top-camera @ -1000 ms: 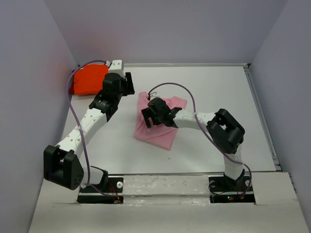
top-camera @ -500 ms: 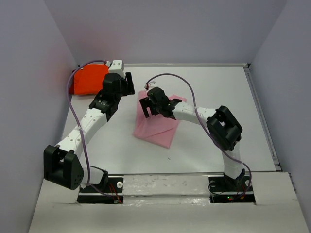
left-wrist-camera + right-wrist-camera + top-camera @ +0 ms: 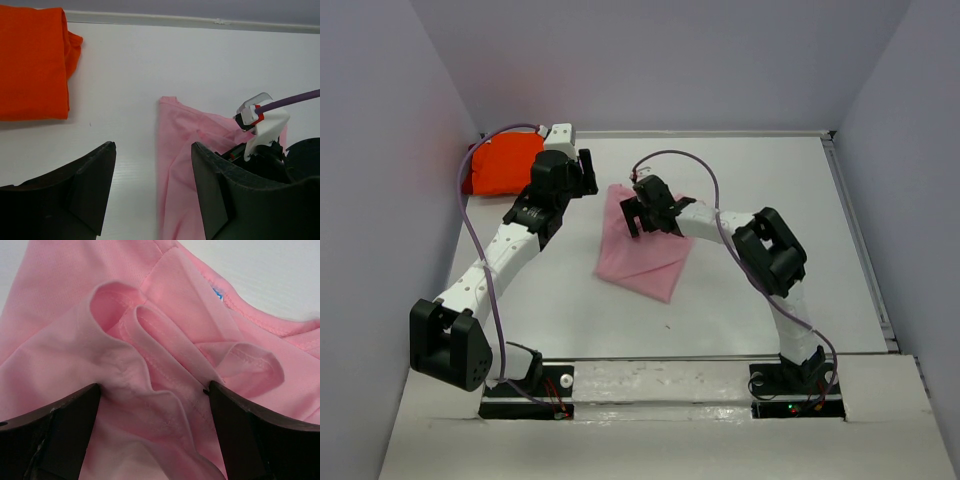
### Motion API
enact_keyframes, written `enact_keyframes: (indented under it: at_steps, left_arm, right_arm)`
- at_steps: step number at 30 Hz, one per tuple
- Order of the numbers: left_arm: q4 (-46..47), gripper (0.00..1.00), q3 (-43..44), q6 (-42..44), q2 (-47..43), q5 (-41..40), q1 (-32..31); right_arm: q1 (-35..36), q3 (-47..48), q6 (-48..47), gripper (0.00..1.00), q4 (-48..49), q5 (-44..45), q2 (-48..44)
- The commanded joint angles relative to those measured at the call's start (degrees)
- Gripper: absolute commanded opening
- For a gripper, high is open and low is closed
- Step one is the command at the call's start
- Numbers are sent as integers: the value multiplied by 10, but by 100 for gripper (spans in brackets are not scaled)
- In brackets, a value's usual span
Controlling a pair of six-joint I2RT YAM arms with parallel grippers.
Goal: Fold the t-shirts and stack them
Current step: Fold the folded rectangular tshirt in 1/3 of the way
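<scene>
The pink t-shirt lies crumpled mid-table. My right gripper is down on its far end, open. In the right wrist view the right gripper straddles bunched folds and a hem of the pink t-shirt, its fingers wide apart and not closed on them. The orange t-shirt sits folded in the back left corner. My left gripper hovers open between the two shirts. In the left wrist view the left gripper has bare table and the edge of the pink t-shirt below it, with the orange t-shirt to the upper left.
A raised rim bounds the white table at the back, and another runs along the right side. Grey walls close in on three sides. Purple cables arc above both arms. The right arm's wrist stands close to my left gripper.
My right gripper has slid toward the back of the table over the pink shirt, dragging the shirt slightly along with it. The left arm has stayed still.
</scene>
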Motion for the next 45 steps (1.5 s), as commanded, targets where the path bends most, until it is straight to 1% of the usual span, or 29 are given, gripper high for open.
enact_keyframes:
  at_steps: [1, 4, 8, 12, 13, 14, 18, 19, 21, 24, 26, 29, 35, 37, 41, 45]
  left_arm:
    - [19, 71, 3, 1, -15, 10, 4]
    - [20, 71, 1, -1, -13, 13, 4]
    - [23, 71, -3, -5, -12, 24, 3]
    - [34, 71, -14, -13, -17, 33, 1]
    - [32, 71, -13, -17, -16, 34, -2]
    - [27, 71, -12, -19, -15, 25, -13]
    - [8, 71, 4, -23, -12, 22, -46]
    - [3, 71, 14, -14, -9, 24, -47]
    - [0, 71, 23, -8, -6, 14, -48]
    - [6, 71, 12, -5, -5, -3, -48]
    - [17, 71, 0, -10, -3, 7, -47]
    - [8, 71, 8, -8, 10, 7, -47]
    - [11, 71, 4, -7, 9, 8, -45]
    - [9, 71, 5, -8, 8, 8, -44]
    - [4, 71, 5, -6, 12, 7, -44]
    - [-7, 71, 14, -6, 21, -1, -45]
  right_arm:
    - [-11, 40, -32, 95, 18, -1, 9]
    - [-23, 53, -53, 95, 18, -3, -5]
    - [-28, 78, -75, 95, 12, -4, -54]
    - [-28, 85, -66, 95, -26, -20, -100]
    - [-28, 74, -61, 95, -32, -24, -114]
    - [-28, 41, -46, 95, -33, -34, -141]
    - [-22, -48, -5, 94, -28, -63, -200]
    - [-22, -94, 0, 94, -17, -71, -226]
    - [-22, -132, 19, 94, -14, -78, -244]
    - [-22, -195, 44, 94, 1, -105, -269]
    - [-22, -225, 55, 94, 14, -116, -270]
    - [-22, -237, 62, 94, 27, -122, -247]
    - [-22, -217, 70, 94, 41, -116, -187]
    - [-22, -196, 67, 94, 40, -106, -159]
    - [-22, -123, 42, 94, -28, -60, -102]
    - [-58, -82, 33, 94, -58, -38, -80]
